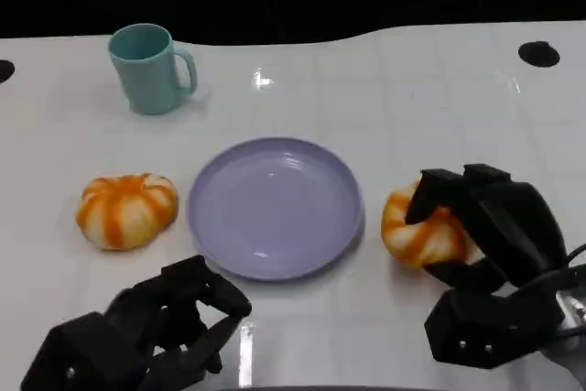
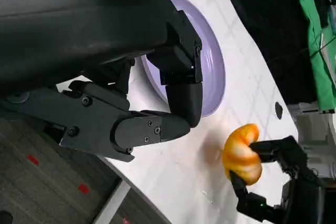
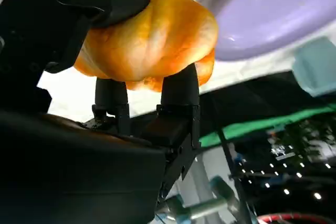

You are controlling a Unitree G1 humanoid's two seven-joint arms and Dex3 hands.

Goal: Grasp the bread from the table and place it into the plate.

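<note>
Orange-and-white striped round bread roll sits just right of the round lavender plate, gripped between the right hand's black fingers. Left hand, near the plate's front rim, holds nothing, fingers closed together.

White bench carrying a lavender plate, teal mug behind it, orange-striped bread just left of plate.

I see bare table between my right hand and the plate. The mug stands well apart.
</note>
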